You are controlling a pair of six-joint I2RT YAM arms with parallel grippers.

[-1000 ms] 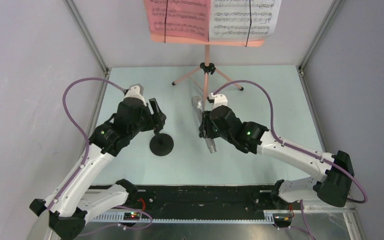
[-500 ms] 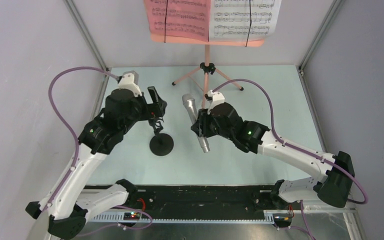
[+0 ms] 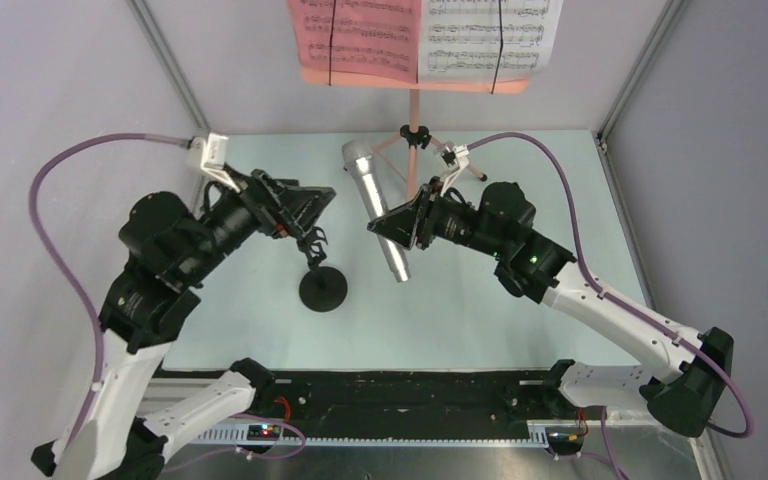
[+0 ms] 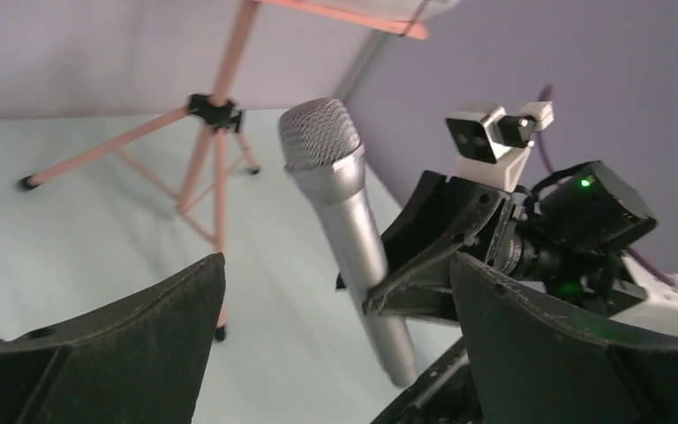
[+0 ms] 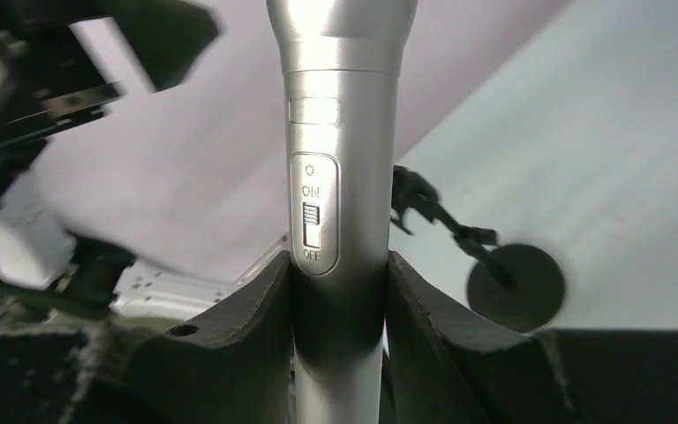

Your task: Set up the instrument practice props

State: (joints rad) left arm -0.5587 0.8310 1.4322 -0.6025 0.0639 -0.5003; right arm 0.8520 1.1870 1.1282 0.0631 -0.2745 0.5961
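While the overhead view places the grey microphone (image 3: 379, 214) aloft between both arms, over the counter (image 3: 260, 330) near the mic stand (image 3: 322, 288), the wrist views alone reveal right jaws pinching its barrel by the switch (image 5: 315, 216) and left jaws spread.

Table top (image 3: 440, 330): pale green, flat, smooth.
Grey walls on three sides: left wall (image 3: 40, 120), back wall (image 3: 240, 60), right wall (image 3: 720, 150).
Two shiny metal posts slant up from far corners: left post (image 3: 172, 72), right post (image 3: 638, 72).
Black strip (image 3: 410, 395) along near edge of table.
White rail (image 3: 400, 432) with many little slots, just in front of strip.
Two small boards by rail (tiny lights glowing): left board (image 3: 263, 431), right board (image 3: 566, 437).
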